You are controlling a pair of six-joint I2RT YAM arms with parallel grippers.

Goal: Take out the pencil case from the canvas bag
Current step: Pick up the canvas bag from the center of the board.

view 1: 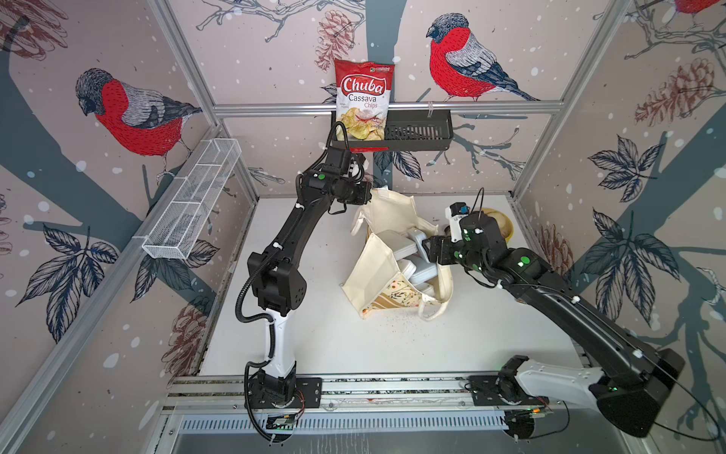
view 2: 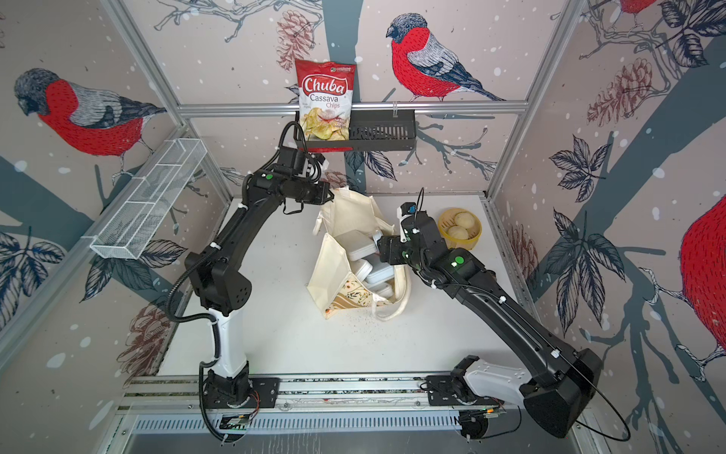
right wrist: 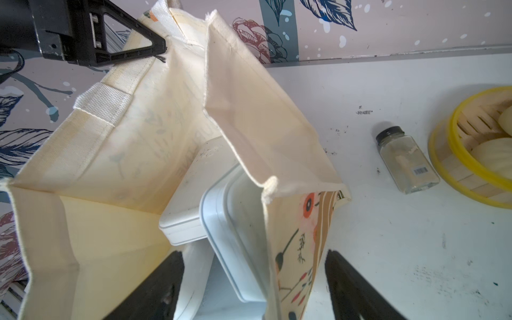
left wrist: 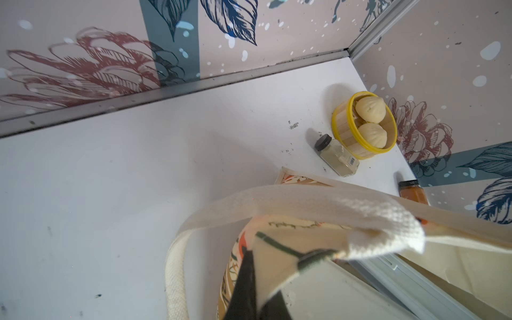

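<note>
In both top views your left gripper [view 1: 368, 195] pinches the far rim of the bag [view 1: 387, 271]; nothing is out yet. Left wrist: jaws clamped on fabric. Right wrist: your right gripper [right wrist: 255, 257] gapes wide astride the bag's wall. The pale cases [right wrist: 221, 216], the pencil case presumably among them, lie inside ungrasped.

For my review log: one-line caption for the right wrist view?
Open right gripper straddles one wall of the canvas bag; left gripper pinches its rim.

Both top views look down from six o'clock over the whole bench [view 1: 353, 346]; both wrist cameras sit close, sharing the bag [right wrist: 257, 133].
</note>
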